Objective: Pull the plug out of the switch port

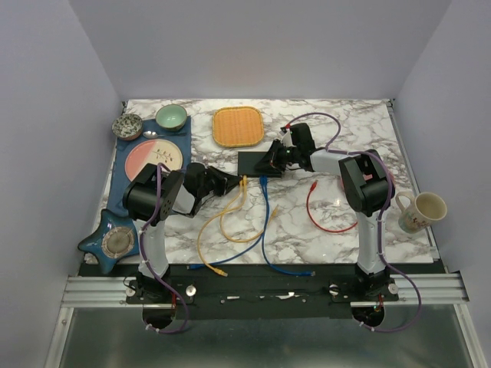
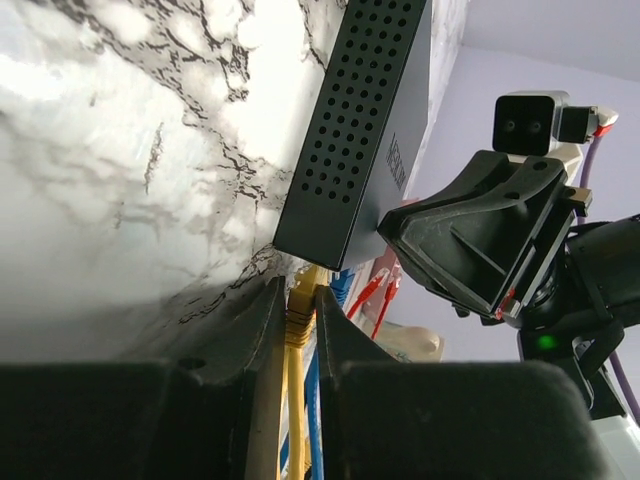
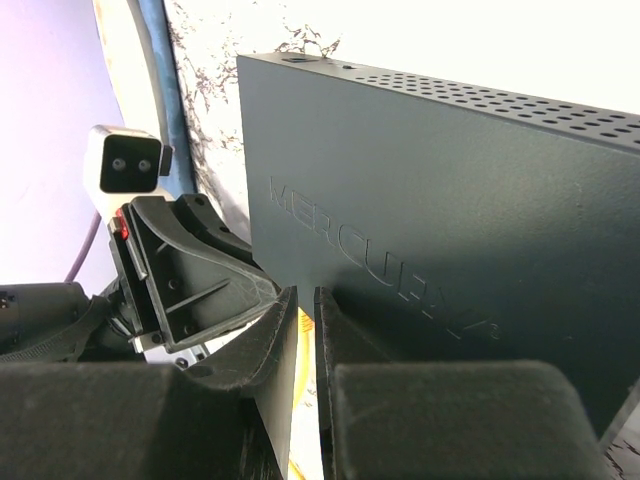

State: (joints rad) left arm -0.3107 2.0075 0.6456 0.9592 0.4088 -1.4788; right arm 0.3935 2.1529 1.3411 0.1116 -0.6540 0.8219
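**Crowded near side, open far right**

The left pincer [image 1: 238,182], closed around the yellow plug [image 2: 300,305], blocks the near edge of the switch [image 1: 253,162]; the right pincer [image 1: 268,164] lies over its right end. In front, the yellow cable [image 1: 201,234], blue cable [image 1: 265,234] and red cable [image 1: 309,208] loop across the surface [image 1: 360,126]. A woven mat [image 1: 237,126] lies close behind it. The far right corner is bare marble; a mug [image 1: 420,212] stands at the right edge.

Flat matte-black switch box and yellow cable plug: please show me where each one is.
Flat matte-black switch box [image 2: 350,130], left wrist view, on its perforated face.
Yellow cable plug [image 2: 300,302], left wrist view, middle of its body.
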